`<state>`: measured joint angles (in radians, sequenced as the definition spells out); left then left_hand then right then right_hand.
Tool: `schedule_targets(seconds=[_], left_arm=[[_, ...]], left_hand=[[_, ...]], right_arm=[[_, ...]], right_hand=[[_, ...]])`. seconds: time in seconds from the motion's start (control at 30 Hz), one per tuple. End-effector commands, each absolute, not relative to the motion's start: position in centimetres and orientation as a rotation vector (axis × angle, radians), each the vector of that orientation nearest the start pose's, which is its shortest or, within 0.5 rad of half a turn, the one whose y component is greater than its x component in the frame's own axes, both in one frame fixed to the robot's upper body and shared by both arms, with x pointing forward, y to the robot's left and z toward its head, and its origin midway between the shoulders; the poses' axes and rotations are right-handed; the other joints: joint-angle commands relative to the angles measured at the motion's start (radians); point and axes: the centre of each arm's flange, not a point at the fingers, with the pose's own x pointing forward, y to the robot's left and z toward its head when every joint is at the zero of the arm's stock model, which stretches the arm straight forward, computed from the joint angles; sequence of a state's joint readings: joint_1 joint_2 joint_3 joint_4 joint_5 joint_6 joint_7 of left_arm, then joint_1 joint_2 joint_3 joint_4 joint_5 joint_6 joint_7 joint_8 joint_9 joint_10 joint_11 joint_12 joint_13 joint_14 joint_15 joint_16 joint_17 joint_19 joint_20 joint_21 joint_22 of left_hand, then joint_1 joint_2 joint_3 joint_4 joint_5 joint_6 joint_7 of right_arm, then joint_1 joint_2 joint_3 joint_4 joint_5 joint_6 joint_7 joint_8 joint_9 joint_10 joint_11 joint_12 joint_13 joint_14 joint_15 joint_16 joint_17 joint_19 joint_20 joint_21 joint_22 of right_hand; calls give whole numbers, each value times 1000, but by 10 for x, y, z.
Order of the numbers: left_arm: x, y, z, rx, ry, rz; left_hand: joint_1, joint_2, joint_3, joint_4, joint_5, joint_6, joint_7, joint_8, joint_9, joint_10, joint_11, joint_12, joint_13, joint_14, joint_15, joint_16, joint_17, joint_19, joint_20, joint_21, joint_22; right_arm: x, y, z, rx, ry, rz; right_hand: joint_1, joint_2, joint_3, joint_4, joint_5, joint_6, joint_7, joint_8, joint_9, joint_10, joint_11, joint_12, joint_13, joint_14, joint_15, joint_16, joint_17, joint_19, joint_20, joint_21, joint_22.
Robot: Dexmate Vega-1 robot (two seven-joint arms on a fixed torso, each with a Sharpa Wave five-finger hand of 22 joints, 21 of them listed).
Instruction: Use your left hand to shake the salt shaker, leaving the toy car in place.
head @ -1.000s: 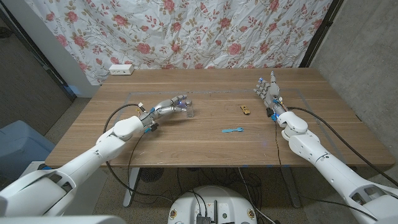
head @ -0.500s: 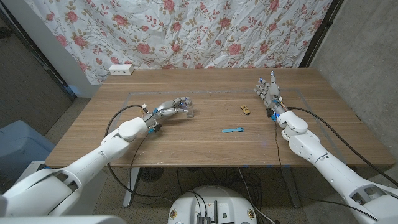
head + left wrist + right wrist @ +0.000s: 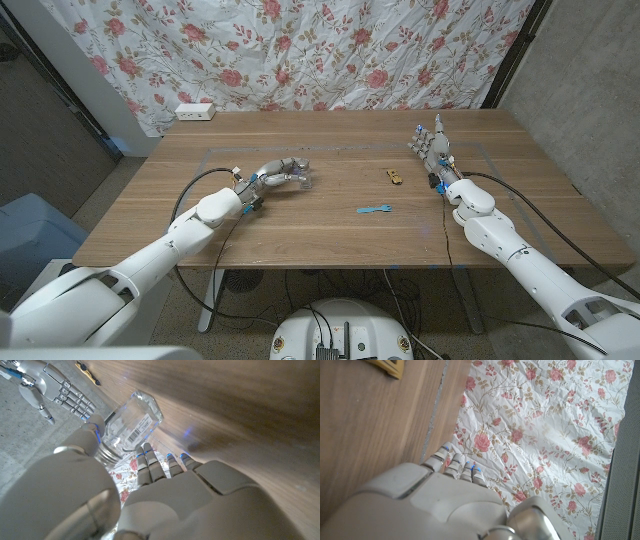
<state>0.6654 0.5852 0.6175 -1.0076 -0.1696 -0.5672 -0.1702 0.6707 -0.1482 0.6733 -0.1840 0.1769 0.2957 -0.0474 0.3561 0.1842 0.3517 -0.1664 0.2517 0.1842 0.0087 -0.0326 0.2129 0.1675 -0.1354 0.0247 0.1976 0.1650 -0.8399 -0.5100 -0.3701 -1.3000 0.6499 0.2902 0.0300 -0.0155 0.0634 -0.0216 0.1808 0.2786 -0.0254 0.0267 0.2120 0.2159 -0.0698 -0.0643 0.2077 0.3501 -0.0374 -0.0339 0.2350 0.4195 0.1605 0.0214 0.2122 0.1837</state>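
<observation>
- Centrally on the left half of the wooden surface (image 3: pixel 330 225), the left hand (image 3: pixel 278 174) is seen with its fingers (image 3: pixel 150 462) closed around the salt shaker (image 3: pixel 303 176).
- The salt shaker (image 3: pixel 131 425) is shown in the left wrist view as a clear glass body with squared shoulders, a ribbed metal cap and a barcode label; it is pinched between the thumb on one side and the remaining fingers on the other.
- Whether the shaker touches the surface cannot be told from the head view.
- The right hand (image 3: pixel 430 147) is held at the right side of the surface, fingers extended upward and apart, with nothing gripped; its silver segmented fingers are also visible in the left wrist view (image 3: pixel 52 387).
- The toy car (image 3: pixel 394 177), small and yellow, lies on the surface between the two hands, nearer the right hand and apart from both.
- A small blue flat object (image 3: pixel 373 209) lies on the surface nearer the front edge than the toy car.
- A floral cloth (image 3: pixel 330 50) with red roses on white hangs behind the surface; its crumpled texture is plain in the right wrist view (image 3: pixel 545 425).
- A white power strip (image 3: pixel 195 112) rests at the far left corner of the surface.
</observation>
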Motion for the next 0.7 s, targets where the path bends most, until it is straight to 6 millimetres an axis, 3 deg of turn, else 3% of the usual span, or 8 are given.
schedule_targets(seconds=[0.03,0.2,0.33,0.7], left_arm=[[670,263,-62,702,-634,-369],[669,266,-63,713,-639,-332],[669,267,-64,716,-643,-326],[667,261,-64,725,-656,-330]], left_hand=[[28,2,-11,2,-2,37,5,16,4,42,-3,7,4,38,-37,7,3,24,-1,5,4],[60,6,-37,5,-1,118,23,44,5,141,-20,18,6,132,-68,17,4,76,-11,6,4],[74,8,-54,6,0,155,25,50,1,190,-16,21,5,176,-79,20,4,105,-22,6,4],[100,13,-89,8,0,247,13,62,0,290,-39,21,4,258,-106,25,4,150,-39,3,4]], right_arm=[[653,-290,-27,42,-593,207],[653,-290,-27,42,-593,207],[653,-290,-27,42,-593,207],[653,-290,-27,42,-594,207]], right_hand=[[-3,97,-1,6,7,-1,10,6,4,-5,-2,7,3,-6,-35,4,5,6,2,6,5],[-3,97,-1,6,7,-1,9,6,4,-5,-1,7,4,-6,-35,4,5,6,1,6,5],[-3,97,-1,6,7,0,9,6,4,-6,0,7,4,-6,-36,4,5,6,1,6,5],[-3,97,-1,6,7,-1,7,6,4,-6,-1,7,4,-6,-34,4,5,7,1,6,5]])
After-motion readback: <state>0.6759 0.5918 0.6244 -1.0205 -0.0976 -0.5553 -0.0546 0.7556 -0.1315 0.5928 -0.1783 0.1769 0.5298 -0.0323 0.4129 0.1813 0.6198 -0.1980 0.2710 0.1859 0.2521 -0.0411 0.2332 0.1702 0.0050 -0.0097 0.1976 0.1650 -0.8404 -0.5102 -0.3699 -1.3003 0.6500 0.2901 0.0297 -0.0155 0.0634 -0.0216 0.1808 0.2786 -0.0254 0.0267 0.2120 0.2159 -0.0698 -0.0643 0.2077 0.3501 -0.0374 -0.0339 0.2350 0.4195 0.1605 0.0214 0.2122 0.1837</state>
